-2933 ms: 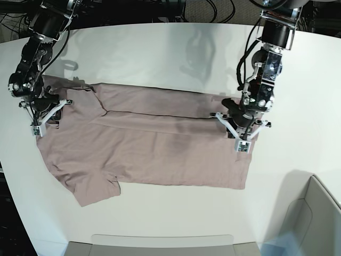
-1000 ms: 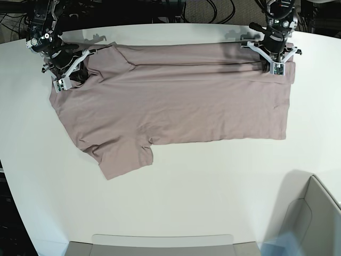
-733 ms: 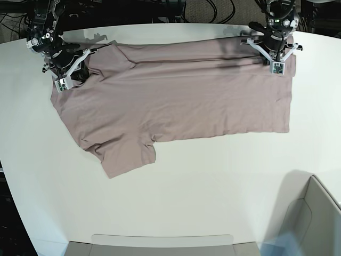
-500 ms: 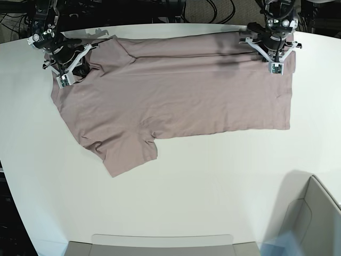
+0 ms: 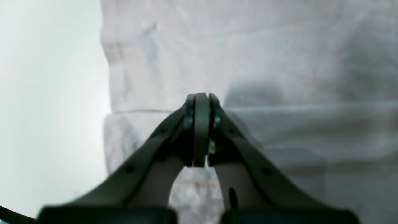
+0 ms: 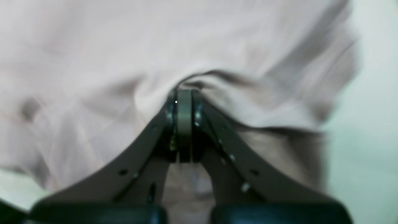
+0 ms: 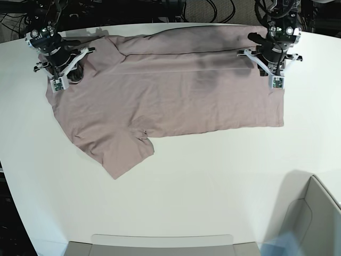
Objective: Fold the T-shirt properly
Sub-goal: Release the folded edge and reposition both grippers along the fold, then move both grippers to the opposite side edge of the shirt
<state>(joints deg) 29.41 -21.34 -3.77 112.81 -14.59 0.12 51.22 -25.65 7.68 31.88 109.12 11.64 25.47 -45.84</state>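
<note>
The mauve-pink T-shirt (image 7: 170, 101) is stretched wide across the far half of the white table (image 7: 213, 186), one short sleeve (image 7: 125, 157) pointing toward the near left. My left gripper (image 7: 276, 80) is shut on the shirt's far right corner. In the left wrist view its tips (image 5: 201, 101) pinch a fold of the T-shirt (image 5: 279, 62). My right gripper (image 7: 56, 82) is shut on the far left shoulder area. In the right wrist view its tips (image 6: 184, 95) pinch bunched cloth of the T-shirt (image 6: 93, 46).
A grey bin (image 7: 314, 213) stands at the near right corner. A grey tray edge (image 7: 160, 242) lies along the near side. Dark cables and arm mounts run behind the table's far edge.
Both grippers hauled the shirt's held edge from mid-table to the far edge, spreading the cloth. In the last half second they came slightly nearer and the right hem shifted left.
</note>
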